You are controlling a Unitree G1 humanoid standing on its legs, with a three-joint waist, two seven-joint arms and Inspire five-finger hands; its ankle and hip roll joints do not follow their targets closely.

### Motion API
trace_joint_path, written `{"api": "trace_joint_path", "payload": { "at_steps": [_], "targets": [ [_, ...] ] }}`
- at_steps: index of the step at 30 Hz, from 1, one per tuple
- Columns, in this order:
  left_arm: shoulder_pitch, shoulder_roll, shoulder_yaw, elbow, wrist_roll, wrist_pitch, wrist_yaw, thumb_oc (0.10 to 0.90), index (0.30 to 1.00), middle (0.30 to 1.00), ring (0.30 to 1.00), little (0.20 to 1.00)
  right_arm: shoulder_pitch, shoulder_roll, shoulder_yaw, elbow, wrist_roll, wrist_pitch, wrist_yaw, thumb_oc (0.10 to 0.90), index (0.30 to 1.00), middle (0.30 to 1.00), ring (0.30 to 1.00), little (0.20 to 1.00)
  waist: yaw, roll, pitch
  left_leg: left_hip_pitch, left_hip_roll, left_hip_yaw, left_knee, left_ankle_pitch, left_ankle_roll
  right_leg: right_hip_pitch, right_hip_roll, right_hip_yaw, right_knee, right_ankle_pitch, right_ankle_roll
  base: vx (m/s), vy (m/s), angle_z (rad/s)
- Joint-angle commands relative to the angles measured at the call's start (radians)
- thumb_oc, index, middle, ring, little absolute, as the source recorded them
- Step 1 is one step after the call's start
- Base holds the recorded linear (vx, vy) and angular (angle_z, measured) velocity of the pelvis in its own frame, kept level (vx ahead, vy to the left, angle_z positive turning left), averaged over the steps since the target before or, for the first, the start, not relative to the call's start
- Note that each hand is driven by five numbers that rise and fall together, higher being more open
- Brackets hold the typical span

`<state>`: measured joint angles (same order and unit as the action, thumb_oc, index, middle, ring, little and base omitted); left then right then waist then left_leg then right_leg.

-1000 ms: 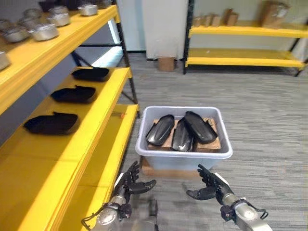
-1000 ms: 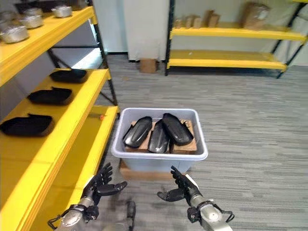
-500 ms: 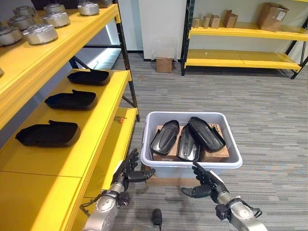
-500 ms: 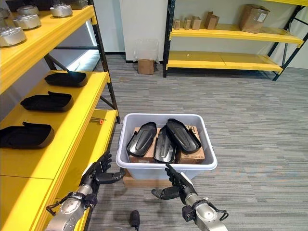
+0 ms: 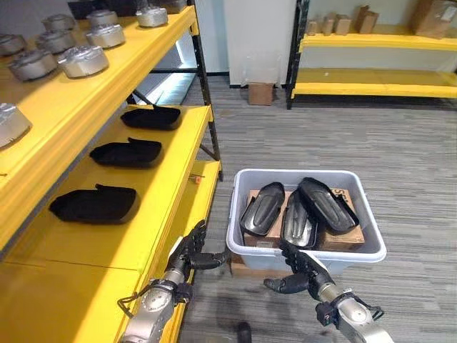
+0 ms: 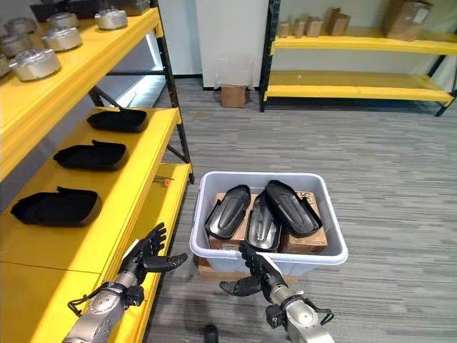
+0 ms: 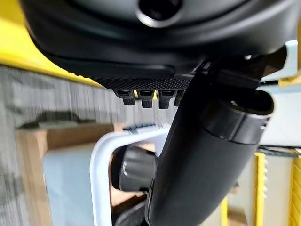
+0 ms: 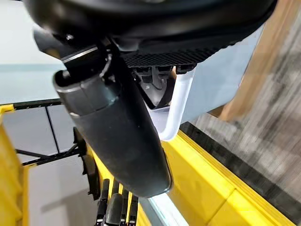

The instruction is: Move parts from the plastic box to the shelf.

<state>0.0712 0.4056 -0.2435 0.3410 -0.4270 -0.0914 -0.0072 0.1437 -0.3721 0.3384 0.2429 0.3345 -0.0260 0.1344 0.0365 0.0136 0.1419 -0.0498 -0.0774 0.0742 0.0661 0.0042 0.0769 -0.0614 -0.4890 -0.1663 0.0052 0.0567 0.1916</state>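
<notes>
Parts (image 5: 298, 211) in box (image 5: 373, 244) beside shelf (image 5: 143, 239)

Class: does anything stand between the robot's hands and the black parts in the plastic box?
No: both the left hand and right hand are higher than the plastic box's rim, on its near side, open. The black parts lie uncovered.

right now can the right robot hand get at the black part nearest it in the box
Probably yes. The right robot hand is open at the plastic box's near rim, and the middle black part lies uncovered just past it. Nothing stands between.
</notes>
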Motion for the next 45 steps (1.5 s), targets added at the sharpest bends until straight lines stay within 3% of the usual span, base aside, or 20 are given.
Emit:
{"api": "trace_joint_path", "payload": {
  "at_steps": [1, 3, 8, 15, 28, 31, 38, 41, 45],
  "targets": [
    [-0.043, 0.007, 0.018, -0.081, -0.010, -0.091, -0.015, 0.900, 1.000, 1.000, 1.000, 1.000, -0.050, -0.027, -0.057, -0.081, -0.005, -0.081, -0.001, 0.900, 1.000, 1.000, 1.000, 1.000, -0.019, -0.051, -0.049, 0.076, 0.151, 0.003, 0.014, -0.097, -0.132, 0.038, 0.097, 0.001, 0.047, 0.097, 0.023, 0.11, -0.282, 0.01],
    [-0.034, 0.001, 0.016, -0.072, -0.006, -0.094, -0.023, 0.900, 1.000, 1.000, 1.000, 1.000, -0.034, -0.036, -0.063, -0.082, -0.004, -0.077, 0.007, 0.900, 1.000, 1.000, 1.000, 1.000, -0.021, -0.061, -0.067, 0.086, 0.173, 0.000, -0.007, -0.087, -0.147, 0.052, 0.126, 0.004, 0.034, 0.077, 0.027, 0.06, -0.171, 0.18],
    [-0.011, -0.019, 0.020, -0.071, -0.026, -0.090, -0.032, 0.900, 1.000, 1.000, 1.000, 1.000, -0.013, -0.061, -0.086, -0.086, 0.027, -0.081, 0.004, 0.900, 1.000, 1.000, 1.000, 1.000, -0.025, -0.049, -0.089, 0.077, 0.236, -0.028, -0.027, -0.051, -0.181, 0.097, 0.207, -0.038, -0.007, -0.009, -0.014, 0.02, -0.204, 0.03],
    [0.003, -0.029, 0.017, -0.070, -0.035, -0.084, -0.041, 0.900, 1.000, 1.000, 1.000, 1.000, -0.017, -0.083, -0.094, -0.099, 0.035, -0.092, -0.001, 0.900, 1.000, 1.000, 1.000, 1.000, -0.027, -0.035, -0.088, 0.088, 0.278, -0.033, -0.053, -0.018, -0.205, 0.126, 0.262, -0.041, -0.035, -0.043, -0.039, 0.00, -0.113, -0.01],
    [0.033, -0.044, 0.052, -0.068, -0.032, -0.085, -0.038, 0.900, 1.000, 1.000, 1.000, 1.000, -0.032, -0.103, -0.120, -0.139, -0.016, -0.113, -0.024, 0.900, 1.000, 1.000, 1.000, 1.000, -0.041, -0.023, -0.093, 0.138, 0.283, 0.017, -0.109, -0.001, -0.213, 0.140, 0.280, -0.012, -0.080, -0.029, -0.041, 0.00, -0.018, -0.06],
    [0.026, -0.039, 0.055, -0.079, -0.018, -0.084, -0.055, 0.900, 1.000, 1.000, 1.000, 1.000, -0.073, -0.156, -0.188, -0.238, -0.144, -0.147, -0.058, 0.900, 1.000, 1.000, 1.000, 1.000, -0.051, -0.028, -0.086, 0.139, 0.284, 0.039, -0.118, -0.004, -0.211, 0.119, 0.279, 0.007, -0.078, -0.019, -0.035, -0.01, 0.007, -0.17],
    [0.028, -0.021, 0.048, -0.106, -0.009, -0.091, -0.088, 0.900, 1.000, 1.000, 1.000, 1.000, -0.176, -0.254, -0.238, -0.234, -0.355, -0.175, -0.124, 0.900, 1.000, 1.000, 1.000, 1.000, -0.040, -0.036, -0.066, 0.118, 0.289, 0.054, -0.126, -0.003, -0.212, 0.084, 0.276, 0.016, -0.080, -0.007, -0.026, -0.02, 0.000, -0.10],
    [0.019, 0.005, 0.025, -0.155, -0.033, -0.092, -0.103, 0.900, 1.000, 1.000, 1.000, 1.000, -0.311, -0.380, -0.235, -0.221, -0.453, -0.165, -0.144, 0.900, 1.000, 1.000, 1.000, 1.000, -0.028, -0.044, 0.004, 0.037, 0.292, 0.045, -0.102, 0.005, -0.215, 0.003, 0.267, 0.016, -0.059, 0.007, -0.023, -0.17, -0.009, 0.02],
    [-0.005, 0.023, 0.009, -0.169, -0.050, -0.095, -0.099, 0.900, 1.000, 1.000, 1.000, 1.000, -0.446, -0.434, -0.195, -0.174, -0.483, -0.150, -0.184, 0.900, 1.000, 1.000, 1.000, 1.000, -0.021, -0.043, 0.064, -0.040, 0.287, 0.052, -0.067, 0.014, -0.222, -0.074, 0.250, 0.025, -0.025, 0.021, -0.021, -0.16, -0.001, -0.05]
  ]
}}
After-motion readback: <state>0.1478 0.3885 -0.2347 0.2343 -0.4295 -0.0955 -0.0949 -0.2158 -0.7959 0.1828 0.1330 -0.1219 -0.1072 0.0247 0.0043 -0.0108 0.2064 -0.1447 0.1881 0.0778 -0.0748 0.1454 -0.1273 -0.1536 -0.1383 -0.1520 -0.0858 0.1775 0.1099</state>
